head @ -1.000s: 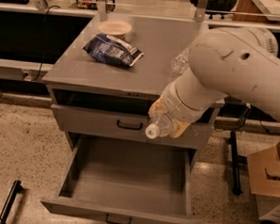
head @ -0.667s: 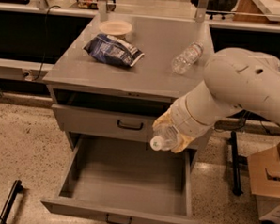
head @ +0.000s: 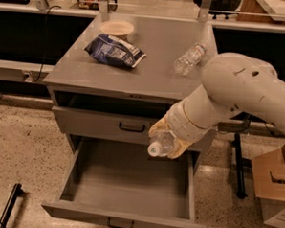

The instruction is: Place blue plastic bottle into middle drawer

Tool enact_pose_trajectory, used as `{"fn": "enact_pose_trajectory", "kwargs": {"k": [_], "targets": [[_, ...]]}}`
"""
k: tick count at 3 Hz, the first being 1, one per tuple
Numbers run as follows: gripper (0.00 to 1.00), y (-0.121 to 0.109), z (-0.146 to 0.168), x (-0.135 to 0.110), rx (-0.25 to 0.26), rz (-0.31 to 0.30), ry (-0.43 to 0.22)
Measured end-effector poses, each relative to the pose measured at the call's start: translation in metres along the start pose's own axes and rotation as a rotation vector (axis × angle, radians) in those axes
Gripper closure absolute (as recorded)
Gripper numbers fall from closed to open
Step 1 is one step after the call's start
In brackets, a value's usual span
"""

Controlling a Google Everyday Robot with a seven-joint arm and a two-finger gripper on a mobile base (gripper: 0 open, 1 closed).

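Gripper (head: 169, 142) position: in front of and below the worktop's (head: 154, 76) front edge, close to its front right corner, over the right rear part of the middle drawer (head: 71, 175). The cream-coloured fingers (head: 179, 147) are clamped on either side of the plastic bottle (head: 163, 144), which hangs in the air and touches neither the drawer nor the cabinet front. The bottle's long axis points steeply down, tilted somewhat off vertical. Its white cap (head: 154, 149) points down, leaning towards the worktop's front left corner side and outward from the cabinet; the base is hidden inside the gripper, and so is any label.

Middle drawer: pulled fully out, black handle (head: 121, 224) on its front panel. The shallower upper drawer (head: 103, 125) is pushed in.

Worktop items: a blue snack bag (head: 114, 50) near the rear left corner, a paper bowl (head: 117, 28) just behind it at the rear edge, and a small clear bottle (head: 189, 58) lying on its side near the right edge.
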State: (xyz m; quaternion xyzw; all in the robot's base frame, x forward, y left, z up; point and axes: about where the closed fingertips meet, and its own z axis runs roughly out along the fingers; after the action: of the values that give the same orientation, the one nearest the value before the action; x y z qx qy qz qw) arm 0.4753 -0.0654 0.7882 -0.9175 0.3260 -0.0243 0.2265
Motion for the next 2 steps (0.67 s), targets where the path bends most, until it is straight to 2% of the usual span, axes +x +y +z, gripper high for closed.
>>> {"fn": "enact_pose_trajectory", "kwargs": {"k": [1,2], "targets": [[1.0,0.008,0.047,-0.025,0.032,-0.044,-0.12],[1.0,0.008,0.093,-0.045,0.144,-0.102,-0.188]]}}
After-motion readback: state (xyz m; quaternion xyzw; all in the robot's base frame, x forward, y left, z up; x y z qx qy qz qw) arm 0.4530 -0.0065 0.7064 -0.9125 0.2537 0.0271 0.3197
